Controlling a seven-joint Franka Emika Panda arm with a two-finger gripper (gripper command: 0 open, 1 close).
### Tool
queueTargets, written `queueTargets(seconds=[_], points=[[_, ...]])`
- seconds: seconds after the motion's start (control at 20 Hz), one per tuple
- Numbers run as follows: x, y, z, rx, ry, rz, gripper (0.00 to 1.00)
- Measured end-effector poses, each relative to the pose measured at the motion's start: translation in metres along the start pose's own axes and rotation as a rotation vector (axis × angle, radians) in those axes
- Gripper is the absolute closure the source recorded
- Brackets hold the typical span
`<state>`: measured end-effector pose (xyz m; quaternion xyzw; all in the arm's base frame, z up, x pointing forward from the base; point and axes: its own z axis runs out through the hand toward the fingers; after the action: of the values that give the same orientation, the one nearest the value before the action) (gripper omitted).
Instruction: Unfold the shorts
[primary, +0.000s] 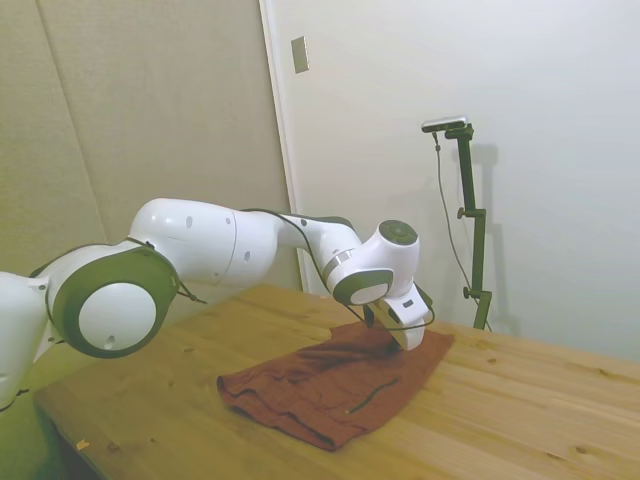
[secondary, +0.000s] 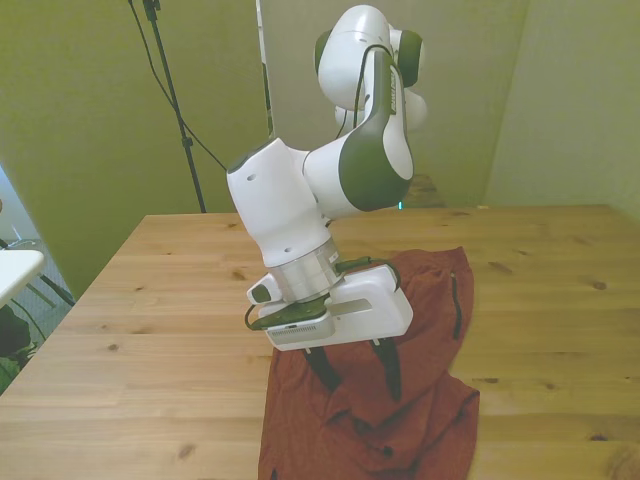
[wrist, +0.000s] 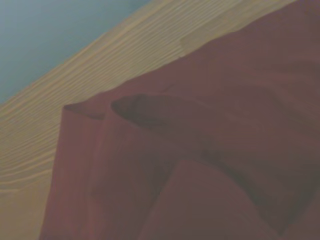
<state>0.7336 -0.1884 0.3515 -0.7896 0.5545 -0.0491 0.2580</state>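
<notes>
We see the shorts (secondary: 420, 330) lying rumpled on the wooden table (secondary: 150, 300), one layer still doubled over. Our gripper (secondary: 355, 375) spreads wide just above the cloth, apparently grasping nothing, so most unfolding remains.

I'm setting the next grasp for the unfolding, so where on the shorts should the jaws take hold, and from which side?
Probably the raised fold of the shorts under the gripper, pinched from above. In the front view the open jaws hang over bunched layers there, and the wrist view shows a lifted, doubled edge standing off the table. Flat areas offer nothing to pinch.
</notes>
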Motion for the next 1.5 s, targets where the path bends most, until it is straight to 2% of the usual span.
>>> queueTargets(seconds=[1.25,1.5], points=[[0.004,0.006,-0.002,0.009,-0.018,0.015,1.0],[-0.019,-0.014,-0.004,0.037,-0.05,-0.04,1.0]])
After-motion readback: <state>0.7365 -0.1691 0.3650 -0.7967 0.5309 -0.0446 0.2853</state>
